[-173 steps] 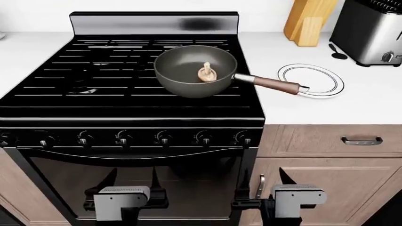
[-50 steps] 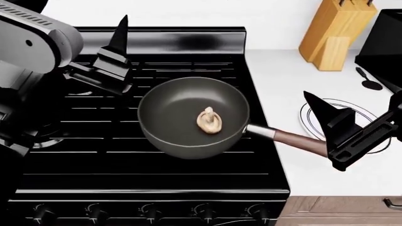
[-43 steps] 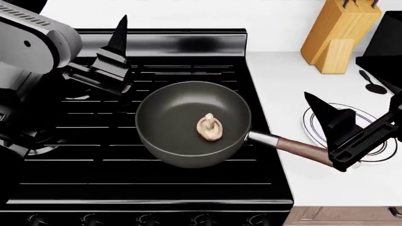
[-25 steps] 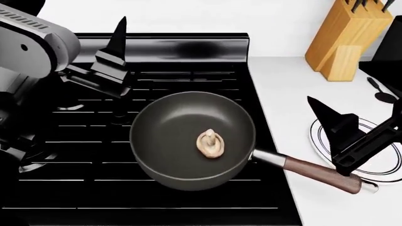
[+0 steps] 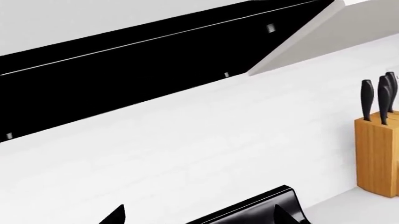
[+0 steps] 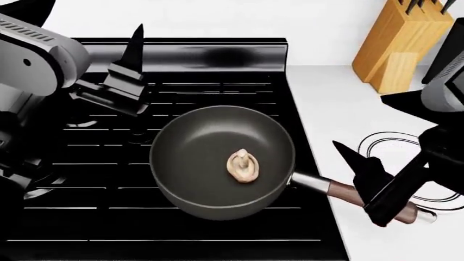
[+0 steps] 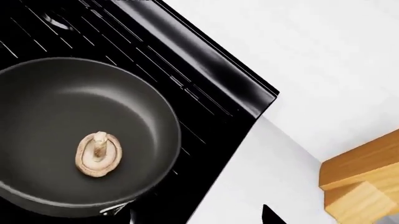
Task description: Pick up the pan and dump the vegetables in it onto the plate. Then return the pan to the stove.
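Observation:
The dark-grey pan [image 6: 195, 157] sits on the black stove [image 6: 80, 185], its brown handle [image 6: 344, 194] reaching out over the white counter. One tan mushroom [image 6: 243, 166] lies in it, also seen in the right wrist view [image 7: 98, 155] inside the pan [image 7: 56, 107]. The white ringed plate [image 6: 397, 155] lies on the counter, partly hidden by my right arm. My right gripper [image 6: 360, 175] is open and hovers just above the handle [image 7: 198, 217]. My left gripper [image 6: 127, 65] is open and empty above the stove's back left [image 5: 199, 217].
A wooden knife block [image 6: 402, 46] stands at the back right of the counter, also in the left wrist view [image 5: 377, 161]. The stove's raised back panel [image 6: 217, 54] runs behind the pan. My grey left arm [image 6: 32, 60] fills the left edge.
My right gripper has moved left and down, from beside the plate to over the pan handle. The head view first closed in and tilted down. The pan, mushroom and left gripper kept still.

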Robot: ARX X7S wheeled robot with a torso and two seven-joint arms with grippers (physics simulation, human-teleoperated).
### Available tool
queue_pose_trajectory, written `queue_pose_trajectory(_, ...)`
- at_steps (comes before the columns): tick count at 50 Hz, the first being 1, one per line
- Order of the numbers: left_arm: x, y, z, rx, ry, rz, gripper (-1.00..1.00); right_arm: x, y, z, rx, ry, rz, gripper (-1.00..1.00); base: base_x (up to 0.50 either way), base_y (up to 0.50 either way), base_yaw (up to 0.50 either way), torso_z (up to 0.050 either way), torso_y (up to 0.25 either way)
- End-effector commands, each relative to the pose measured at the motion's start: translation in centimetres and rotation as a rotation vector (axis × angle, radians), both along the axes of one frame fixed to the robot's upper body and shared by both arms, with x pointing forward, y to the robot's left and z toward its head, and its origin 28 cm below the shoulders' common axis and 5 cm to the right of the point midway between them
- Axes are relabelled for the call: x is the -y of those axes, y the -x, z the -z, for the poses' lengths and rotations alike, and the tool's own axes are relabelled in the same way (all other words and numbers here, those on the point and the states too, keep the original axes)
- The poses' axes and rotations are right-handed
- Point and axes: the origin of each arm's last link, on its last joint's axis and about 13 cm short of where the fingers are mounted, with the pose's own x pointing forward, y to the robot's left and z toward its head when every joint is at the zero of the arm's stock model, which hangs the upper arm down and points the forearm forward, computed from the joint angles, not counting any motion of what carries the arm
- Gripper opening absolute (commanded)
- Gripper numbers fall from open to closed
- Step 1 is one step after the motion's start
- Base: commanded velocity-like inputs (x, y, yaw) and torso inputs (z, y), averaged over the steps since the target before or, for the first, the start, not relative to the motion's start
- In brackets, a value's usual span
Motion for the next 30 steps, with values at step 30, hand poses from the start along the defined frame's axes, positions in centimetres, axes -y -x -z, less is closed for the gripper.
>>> queue_pose_trajectory(30, 0.6, 0.2, -0.4, 0.0, 0.009, 0.002, 1.0, -0.5, -2.9, 2.2, -0.277, 0.041, -0.066, 1.0, 0.0, 0.0, 0.0, 0.0, 0.0)
